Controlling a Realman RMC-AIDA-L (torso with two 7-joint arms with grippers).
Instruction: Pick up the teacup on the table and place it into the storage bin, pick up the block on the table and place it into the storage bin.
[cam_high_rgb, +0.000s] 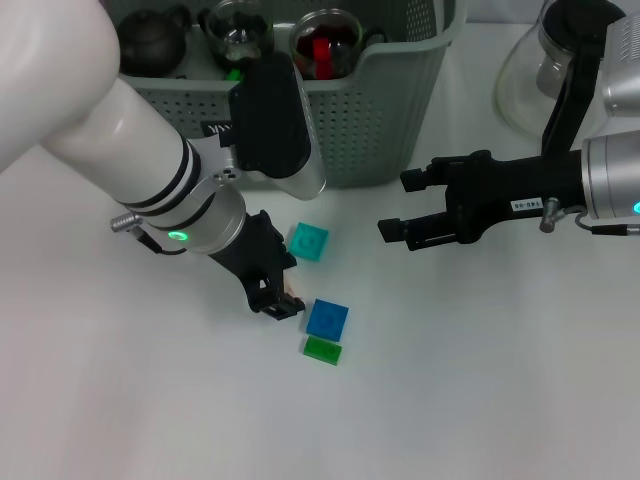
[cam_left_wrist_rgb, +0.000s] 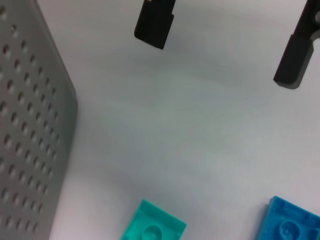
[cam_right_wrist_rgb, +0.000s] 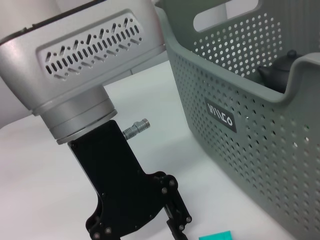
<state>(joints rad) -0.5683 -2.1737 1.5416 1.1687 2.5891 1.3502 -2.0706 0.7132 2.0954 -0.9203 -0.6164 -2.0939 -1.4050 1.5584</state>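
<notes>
The storage bin (cam_high_rgb: 390, 110) stands at the far side of the bench (cam_high_rgb: 480, 400); inside it are a dark teapot (cam_high_rgb: 150, 40) and glass cups (cam_high_rgb: 325, 42). In front of the bin lie a teal block (cam_high_rgb: 308, 241), a blue block (cam_high_rgb: 327, 318) and a green block (cam_high_rgb: 322, 350). The left tool (cam_high_rgb: 283, 298) is low beside the blue block; whether it is spread I cannot tell. The right tool (cam_high_rgb: 400, 205) is spread, empty, near the teal block.

small black label (cam_right_wrist_rgb: 220, 114) with white letters on the storage bin (cam_right_wrist_rgb: 260, 100) front wall, seemingly "VIKKO", white tag (cam_high_rgb: 526, 205) on right gripper (cam_high_rgb: 398, 205), print too small to read
</notes>
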